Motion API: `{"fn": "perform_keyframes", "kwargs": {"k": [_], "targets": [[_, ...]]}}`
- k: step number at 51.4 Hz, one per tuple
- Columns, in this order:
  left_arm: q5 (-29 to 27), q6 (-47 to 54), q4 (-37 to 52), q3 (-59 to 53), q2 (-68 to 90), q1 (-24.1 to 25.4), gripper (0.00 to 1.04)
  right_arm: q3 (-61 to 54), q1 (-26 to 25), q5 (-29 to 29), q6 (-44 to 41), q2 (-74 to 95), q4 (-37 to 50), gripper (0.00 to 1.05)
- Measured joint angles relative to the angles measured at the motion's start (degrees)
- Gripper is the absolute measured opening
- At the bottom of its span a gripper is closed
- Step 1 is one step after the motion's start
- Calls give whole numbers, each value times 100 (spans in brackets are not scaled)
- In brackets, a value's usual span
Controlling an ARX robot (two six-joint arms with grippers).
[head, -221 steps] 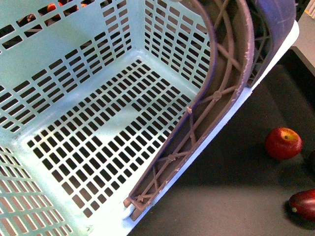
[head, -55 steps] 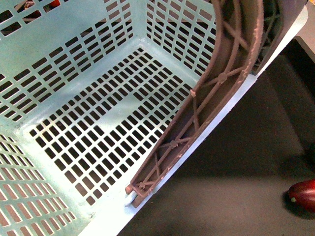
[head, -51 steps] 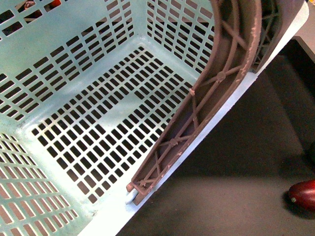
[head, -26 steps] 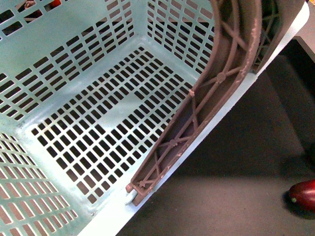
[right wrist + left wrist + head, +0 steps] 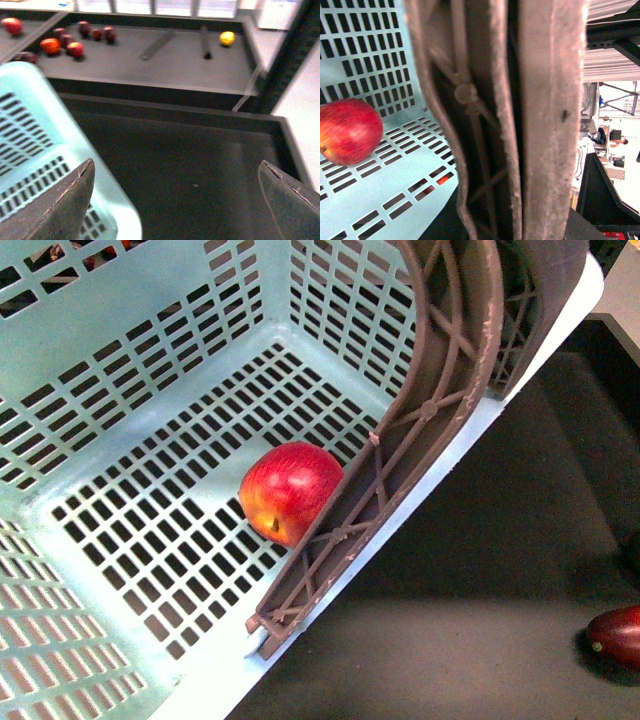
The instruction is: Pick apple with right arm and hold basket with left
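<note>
Resting on the slotted floor of the basket (image 5: 130, 350), the apple (image 5: 290, 490) lies against the side where the handle (image 5: 440, 390) is hinged. In the front view the handle's latticed bar crosses in front of the apple and hides its lower right edge. A faint orange-yellow blush on its red skin faces the camera. The basket fills most of this view and is cut off at the top, left and bottom, so its full outline cannot be seen. On the dark table (image 5: 500, 570) beside it, a maroon fruit (image 5: 618, 637) is cut by the picture's edge and only partly shown.

The left wrist view is taken up by the handle (image 5: 495, 125), very close and blurred. Beyond it the apple (image 5: 349, 131) sits on the basket floor (image 5: 395, 185), clipped by the frame. No finger of the left gripper can be made out there, so whether it clasps the handle cannot be told.

The right gripper (image 5: 175, 163) stands wide and empty, and only the tips of its two dark fingers (image 5: 65, 205) show, the rest cut off. It hangs over bare table, with a corner of the basket (image 5: 50, 165) near one finger. Small far fruits (image 5: 65, 45) are too blurred to name.
</note>
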Motion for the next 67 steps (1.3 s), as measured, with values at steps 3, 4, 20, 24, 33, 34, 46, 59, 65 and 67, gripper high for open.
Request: {"fn": "perform_keyframes", "kwargs": {"k": [3, 4, 20, 24, 33, 34, 46, 59, 65, 67], "targets": [[28, -2, 0, 0, 0, 0, 17, -166, -306, 146, 87, -302, -111, 96], [31, -4, 0, 0, 0, 0, 17, -221, -378, 184, 103, -361, -50, 95], [-15, -24, 0, 2, 0, 2, 17, -2138, -944, -391, -39, -1344, 1904, 38], [-13, -20, 0, 2, 0, 2, 17, -2481, -1073, -518, -39, -1613, 1971, 22], [70, -42, 0, 2, 0, 0, 17, -2940, -1257, -691, -50, -2046, 1989, 2], [63, -44, 0, 2, 0, 0, 17, -2983, -1279, -713, -55, -2100, 1987, 2], [37, -17, 0, 2, 0, 2, 17, -3427, -1821, -1226, -55, -2708, 1836, 2], [44, -33, 0, 2, 0, 0, 17, -3748, -1849, -1266, -57, -3348, 1504, 2], [33, -28, 0, 2, 0, 2, 17, -3821, -1851, -1266, -57, -3580, 1355, 2], [31, -28, 0, 2, 0, 2, 17, -3849, -1851, -1266, -57, -3674, 1298, 2]]}}
